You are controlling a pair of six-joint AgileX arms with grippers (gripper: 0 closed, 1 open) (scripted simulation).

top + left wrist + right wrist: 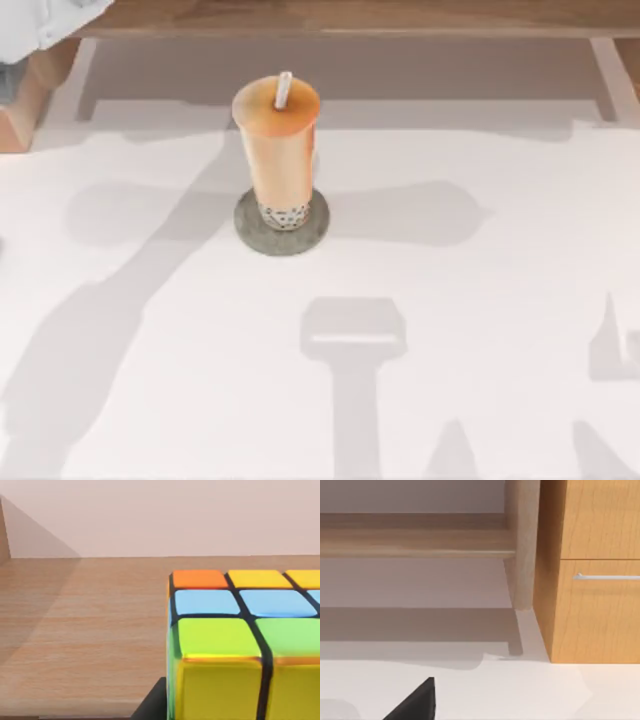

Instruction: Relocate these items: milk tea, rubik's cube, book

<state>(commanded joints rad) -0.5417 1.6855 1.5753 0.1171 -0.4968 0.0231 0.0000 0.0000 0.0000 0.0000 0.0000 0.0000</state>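
Observation:
The milk tea (277,150), a tall pale orange cup with an orange lid and a white straw, stands upright on a flat grey disc (250,232) at the middle back of the table. The rubik's cube (240,645) looms close in the left wrist view, over a wooden shelf board (75,630). One dark finger (151,706) of my left gripper lies flush against the cube's side. A white part of my left arm (40,20) shows at the top view's far left corner. A dark part of my right gripper (415,702) hangs over the white table. The book is out of view.
A wooden shelf (350,15) runs along the table's back edge. In the right wrist view a wooden cabinet with a drawer handle (605,576) stands beside a shelf post (522,545). Arm shadows fall across the white tabletop (480,300).

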